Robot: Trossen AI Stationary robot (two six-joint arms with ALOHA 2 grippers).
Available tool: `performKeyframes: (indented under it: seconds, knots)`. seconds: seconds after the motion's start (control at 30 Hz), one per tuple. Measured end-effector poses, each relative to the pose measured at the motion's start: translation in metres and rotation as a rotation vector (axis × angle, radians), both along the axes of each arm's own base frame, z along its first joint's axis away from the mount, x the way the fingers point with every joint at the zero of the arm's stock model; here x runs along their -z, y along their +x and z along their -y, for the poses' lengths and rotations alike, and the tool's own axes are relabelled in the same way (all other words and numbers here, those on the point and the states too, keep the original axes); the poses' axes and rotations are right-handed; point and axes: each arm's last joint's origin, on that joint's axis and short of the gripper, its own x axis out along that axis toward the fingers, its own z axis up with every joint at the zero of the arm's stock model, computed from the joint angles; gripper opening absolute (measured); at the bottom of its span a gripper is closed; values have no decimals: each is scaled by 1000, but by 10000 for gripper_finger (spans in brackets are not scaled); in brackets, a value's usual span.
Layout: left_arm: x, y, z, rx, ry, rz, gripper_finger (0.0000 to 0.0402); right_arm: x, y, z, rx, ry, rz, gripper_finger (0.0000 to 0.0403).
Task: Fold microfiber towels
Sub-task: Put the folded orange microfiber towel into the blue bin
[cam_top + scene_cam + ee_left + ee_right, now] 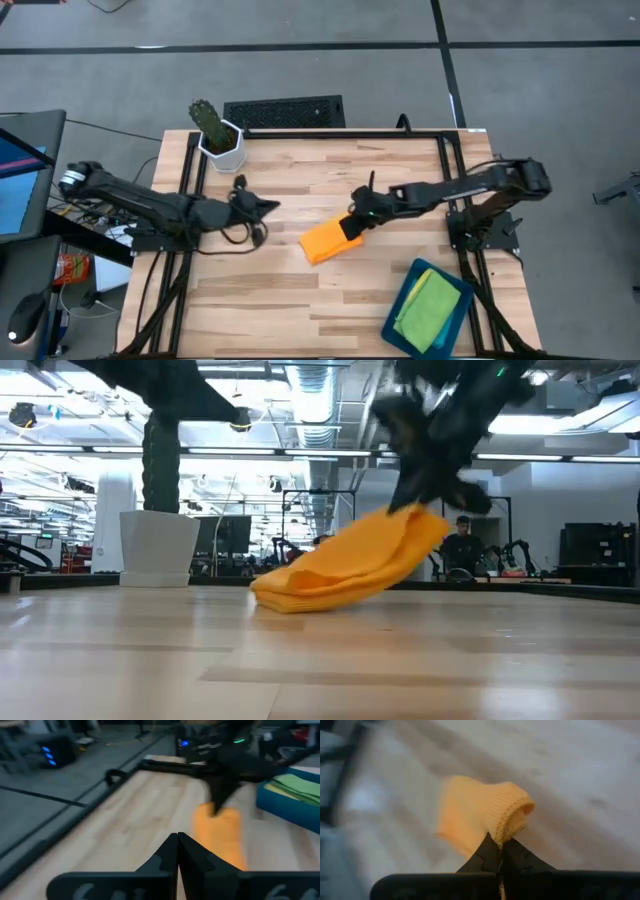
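From above: right gripper (352, 226) at bench (300, 300) centre, pinching the folded orange towel (328, 242); green towel (426, 310) lying in the teal tray (400, 295). At bench level: one towel end lifted, the other resting on the wood. Left wrist: left gripper (177, 851) fingers closed, empty. Right wrist: fingers (487, 851) clamped on the towel's edge.

Wooden table (280, 290) with orange towel (325, 241), planter (221, 146), teal tray (402, 302).

Orange towel (325, 241) — plain; green towel (428, 307) and yellow towel (408, 318) in dark teal tray (396, 322).
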Motion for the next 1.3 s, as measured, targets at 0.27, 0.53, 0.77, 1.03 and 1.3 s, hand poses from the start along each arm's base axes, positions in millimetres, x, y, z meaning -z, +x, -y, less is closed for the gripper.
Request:
performKeyframes:
  seconds: [0.27, 0.53, 0.77, 1.03, 1.3]
  knots:
    - [-8, -27, -9, -77, 96, -66, 0, -59, -34, -61, -99, 186, 216, 18]
    - [4, -27, -9, -72, 84, -161, 0, -91, -88, -131, -213, 530, 219, 18]
    - [4, -26, -9, -72, 82, -160, 0, -83, -127, -169, -173, 624, 31, 18]
    - [4, -26, -9, -65, 101, -168, 0, -67, -166, -160, -101, 440, -252, 18]
    - [4, -26, -9, -63, 106, -170, 0, -70, -199, -134, -119, 268, -392, 18]
